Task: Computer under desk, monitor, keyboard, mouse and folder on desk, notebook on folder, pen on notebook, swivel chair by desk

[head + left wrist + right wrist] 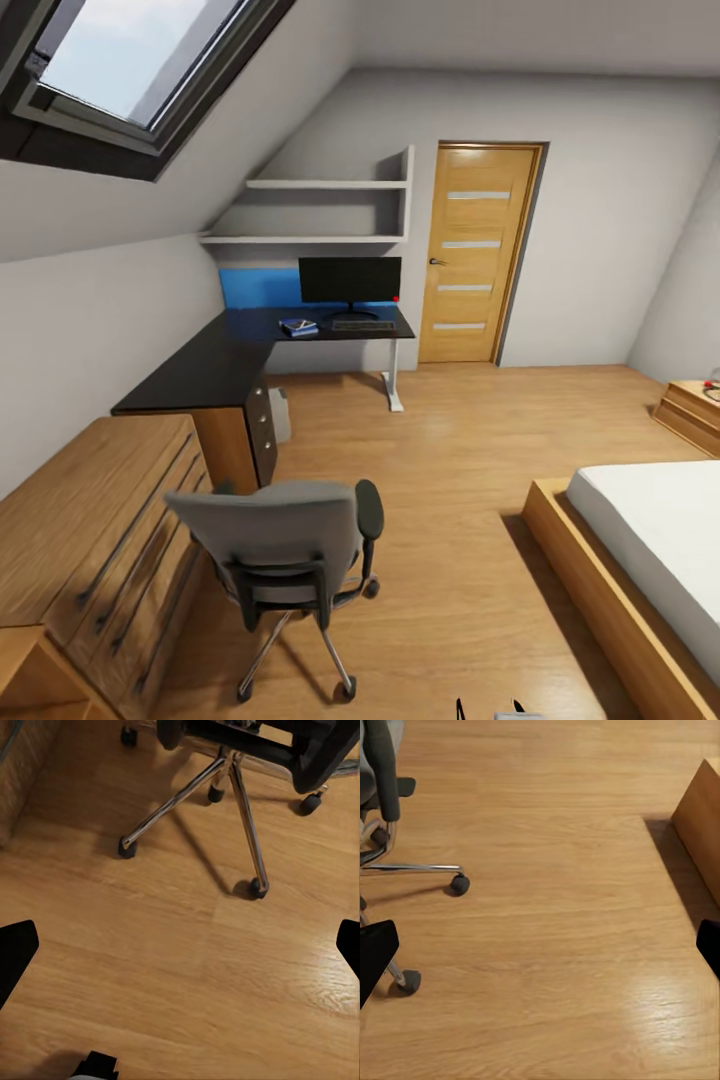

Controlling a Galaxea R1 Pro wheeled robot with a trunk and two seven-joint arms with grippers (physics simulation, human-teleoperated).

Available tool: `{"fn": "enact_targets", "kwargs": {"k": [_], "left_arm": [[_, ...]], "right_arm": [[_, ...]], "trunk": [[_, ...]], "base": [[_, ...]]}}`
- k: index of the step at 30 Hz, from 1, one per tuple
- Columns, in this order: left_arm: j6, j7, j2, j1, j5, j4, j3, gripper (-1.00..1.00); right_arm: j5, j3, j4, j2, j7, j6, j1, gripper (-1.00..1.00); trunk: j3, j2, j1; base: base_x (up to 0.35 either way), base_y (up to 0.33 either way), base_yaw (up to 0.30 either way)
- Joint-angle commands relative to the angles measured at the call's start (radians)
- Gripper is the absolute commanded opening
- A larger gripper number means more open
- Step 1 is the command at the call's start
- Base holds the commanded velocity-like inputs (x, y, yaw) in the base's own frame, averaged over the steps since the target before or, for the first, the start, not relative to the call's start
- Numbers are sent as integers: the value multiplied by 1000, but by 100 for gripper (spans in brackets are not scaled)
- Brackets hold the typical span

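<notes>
With both grippers' fingers (16, 952) apart and empty, we should push the swivel chair (285, 545) squarely toward the counter (215, 365).

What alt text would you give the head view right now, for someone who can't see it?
The grey swivel chair stands on the oak floor, back toward the camera, well short of the black L-shaped desk in the far corner. On the desk sit the monitor, the keyboard and a blue folder. A bed edges in at right.
</notes>
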Motion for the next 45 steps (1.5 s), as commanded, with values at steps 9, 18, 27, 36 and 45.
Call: {"fn": "enact_targets", "kwargs": {"k": [9,18,27,36,45], "left_arm": [[-3,8,1,-1,6,0,-8,100],[-7,12,1,-1,7,-1,-7,100],[-9,20,-1,-1,11,-9,-6,100],[-2,24,-7,-1,12,-10,-7,100],[3,70,-7,-1,12,-11,-5,100]], "right_arm": [[-1,8,2,-3,-10,-1,-1,100],[-2,8,3,-7,-10,0,-1,100],[-2,9,3,-3,-10,-4,-1,100],[0,9,2,-2,-10,-3,-1,100],[-1,9,1,-2,-10,-1,-1,100]], "trunk": [[-2,-1,1],[-2,-1,1],[-8,-15,8],[-36,-78,43],[-64,-141,77]], "base": [[93,288,-14],[-49,252,-1],[-17,36,0],[-1,2,0],[0,0,0]]}}
